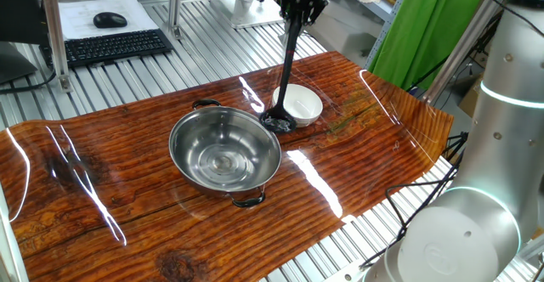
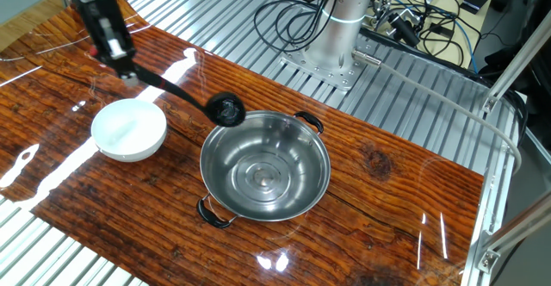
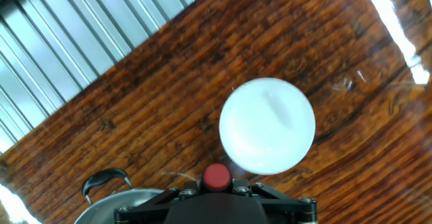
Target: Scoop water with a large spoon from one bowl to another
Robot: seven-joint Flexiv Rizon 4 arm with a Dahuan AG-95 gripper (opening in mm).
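My gripper [image 1: 296, 17] is shut on the top of the large spoon's handle [image 1: 288, 61], high above the table. This black ladle hangs steeply down. Its cup [image 1: 278, 121] sits in the gap between the steel bowl [image 1: 225, 151] and the small white bowl [image 1: 300, 105]. In the other fixed view the gripper [image 2: 120, 60] is above the white bowl [image 2: 129, 129], and the cup [image 2: 225, 108] is just past the steel bowl's [image 2: 265, 167] far rim. The hand view looks down on the white bowl [image 3: 268, 125] and a steel bowl handle [image 3: 105, 180]; the fingers show at the bottom.
The bowls stand on a glossy wooden board [image 1: 102, 197] laid over a ribbed metal table [image 2: 396, 88]. A keyboard [image 1: 115, 46] and mouse [image 1: 110, 19] lie at the back left. The arm's base [image 2: 331, 40] and loose cables [image 2: 293, 15] are at the front right of the board.
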